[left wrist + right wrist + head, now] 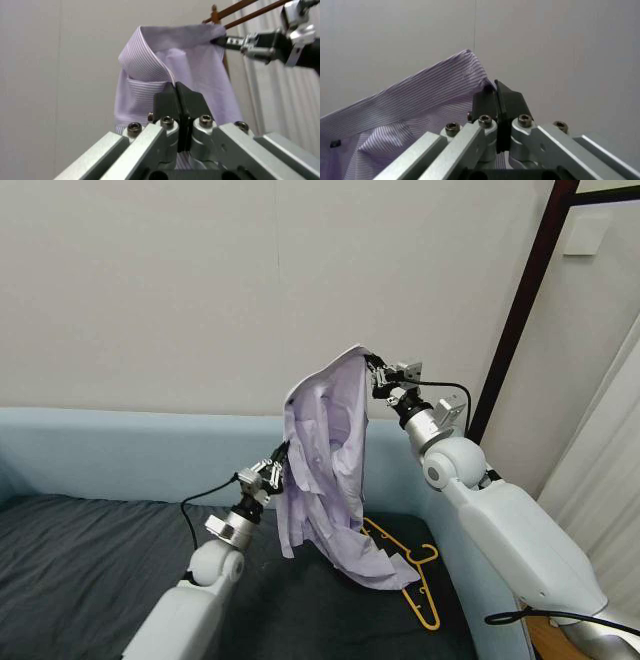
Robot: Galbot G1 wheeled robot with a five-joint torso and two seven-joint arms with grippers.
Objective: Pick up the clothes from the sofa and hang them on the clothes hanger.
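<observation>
Pickup looks done: left gripper (284, 450) and right gripper (374, 368) both pinch the lilac shirt (325, 460) up above the sofa (90, 550), so next it needs getting onto the yellow hanger (421, 582) lying below.

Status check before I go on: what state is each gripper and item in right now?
shirt: held up above the sofa, hanging from both grippers, its lowest fold down by the hanger.
right gripper: shut on the shirt's top corner.
left gripper: shut on a shirt edge lower down.
hanger: lying flat on the sofa seat, with nothing hung on it.
</observation>
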